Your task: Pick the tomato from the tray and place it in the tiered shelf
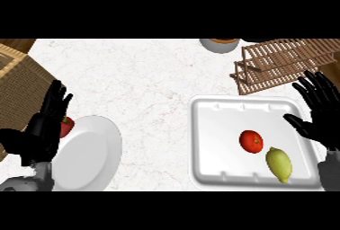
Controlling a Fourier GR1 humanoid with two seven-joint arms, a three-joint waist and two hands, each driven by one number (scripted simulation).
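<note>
A red tomato (251, 141) lies in the white tray (219, 112) at the lower right, with a yellow-green fruit (279, 164) just below and to its right. The wooden tiered shelf (285, 63) stands behind the tray at the upper right. My right hand (321, 117) is open with fingers up over the tray's right edge, to the right of the tomato and apart from it. At the left my left hand (41, 130) is open, fingers up, holding nothing.
A white plate (90, 155) lies at the lower left, with a red object (66, 126) partly hidden behind my left hand. A bowl (219, 44) sits at the back edge. A wooden box (12, 67) stands at the far left.
</note>
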